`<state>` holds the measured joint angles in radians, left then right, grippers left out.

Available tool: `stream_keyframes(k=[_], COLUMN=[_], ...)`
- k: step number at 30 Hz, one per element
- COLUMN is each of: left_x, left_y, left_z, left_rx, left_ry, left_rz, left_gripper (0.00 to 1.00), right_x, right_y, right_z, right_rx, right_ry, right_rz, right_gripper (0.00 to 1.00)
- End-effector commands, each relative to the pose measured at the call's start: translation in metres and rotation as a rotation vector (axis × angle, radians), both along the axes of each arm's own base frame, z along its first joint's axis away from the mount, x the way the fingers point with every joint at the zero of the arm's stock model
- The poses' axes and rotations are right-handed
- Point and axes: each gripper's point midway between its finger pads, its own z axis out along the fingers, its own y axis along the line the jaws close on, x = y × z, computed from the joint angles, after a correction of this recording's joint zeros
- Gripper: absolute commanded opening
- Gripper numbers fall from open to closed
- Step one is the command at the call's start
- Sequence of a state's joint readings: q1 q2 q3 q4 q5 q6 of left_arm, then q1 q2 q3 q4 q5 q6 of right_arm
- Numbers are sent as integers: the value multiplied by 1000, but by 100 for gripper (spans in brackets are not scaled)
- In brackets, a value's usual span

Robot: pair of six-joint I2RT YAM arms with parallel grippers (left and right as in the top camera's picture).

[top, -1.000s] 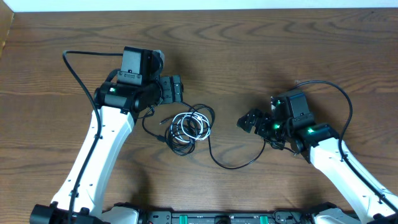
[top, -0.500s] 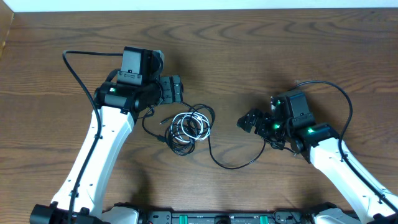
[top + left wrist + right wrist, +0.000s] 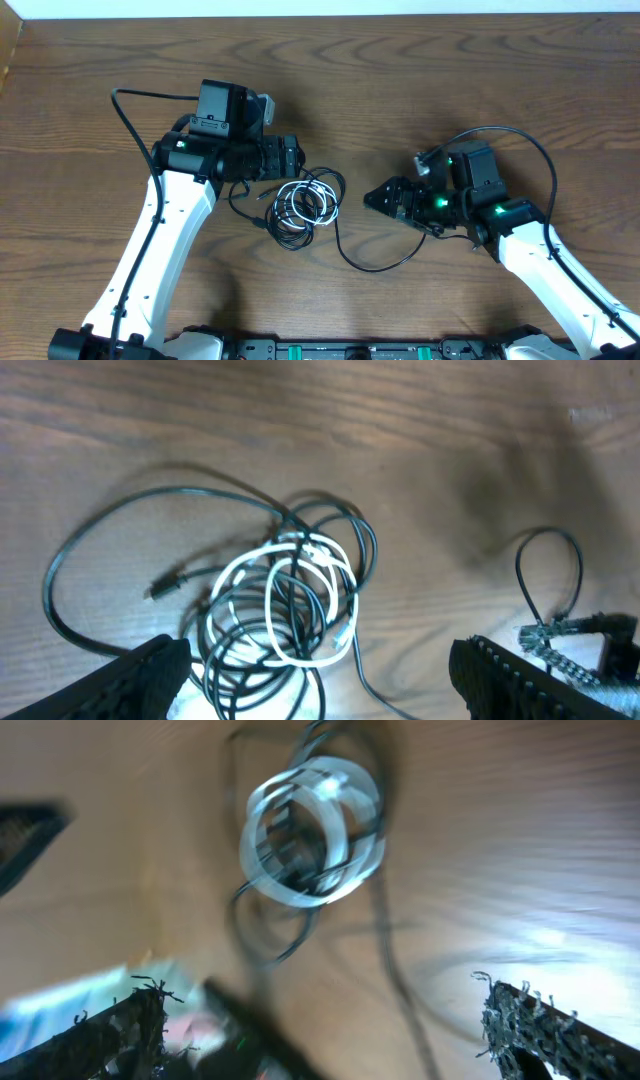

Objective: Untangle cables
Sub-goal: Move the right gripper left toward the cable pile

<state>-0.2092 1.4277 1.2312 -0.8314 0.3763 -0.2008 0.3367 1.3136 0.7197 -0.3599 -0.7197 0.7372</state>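
With left gripper [image 3: 292, 160] and right gripper [image 3: 382, 198] gaping empty either side of the tangle [image 3: 305, 205], its light, limp white cable [image 3: 290, 600] looks easiest pinched at an outer loop.

looks like a robotics lab: two robot arms [image 3: 165, 225] at a plain wooden table [image 3: 400, 80].

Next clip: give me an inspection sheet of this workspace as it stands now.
Surface: brown wood-grain table, no marks seen.
Job's things: white cable coiled and tangled with black cables mid-table; one black strand loops out toward the right arm.
Clutter: nothing seen.
Grippers: left gripper and right gripper both open, holding nothing, on either side of the tangle.
Cables: thick arm cables arch off both arms, clear of the tangle.
Surroundings: white strip along the far edge.
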Motion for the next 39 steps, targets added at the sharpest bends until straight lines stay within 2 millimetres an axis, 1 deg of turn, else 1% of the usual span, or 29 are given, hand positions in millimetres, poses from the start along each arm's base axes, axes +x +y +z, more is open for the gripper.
stream_keyframes(k=[1,4,8,10,17,20,23,31,33,35,36,37,39], left_x=[-1,-1,-1,-1,-1,-1,-1,-1,-1,-1,-1,-1,-1], left_y=[-5,-3,-3,-3,-3,-3,-3,-3,-3,-3,-3,-3,-3], left_z=[10,10,10,10,10,10,10,10,10,10,10,10,10], left_rx=[-28,-19,-19,-19,-19,-19,-19,-19,-19,-19,-19,-19,-19], left_ry=[-22,-24,-24,-24,-24,-24,-24,-24,-24,-24,-24,-24,-24], left_rz=[-41,-36,-36,-36,-36,-36,-36,-36,-36,-36,-36,-36,-36], left_gripper=[88,88,88,88,88,88,88,88,88,88,88,88,88], right_x=[-23,-30,-35,-37,-46,-48,-51,-52,-60,-70,-72,-71,-61], right_y=[17,10,-2,-9,-31,-36,-37,-38,-38,-41,-42,-43,-49], right_z=[25,26,35,43,84,97,105,105,98,86,84,83,83], right_rx=[148,115,47,18,-21,-23,-13,-13,-18,-40,-32,-25,-54], right_ry=[-18,-6,-66,-110,-316,-385,-416,-415,-377,-296,-251,-220,-248], right_rz=[161,142,103,75,-9,-36,-38,-38,-16,-17,-43,-77,-125], right_gripper=[99,99,99,99,99,99,99,99,99,99,99,99,99])
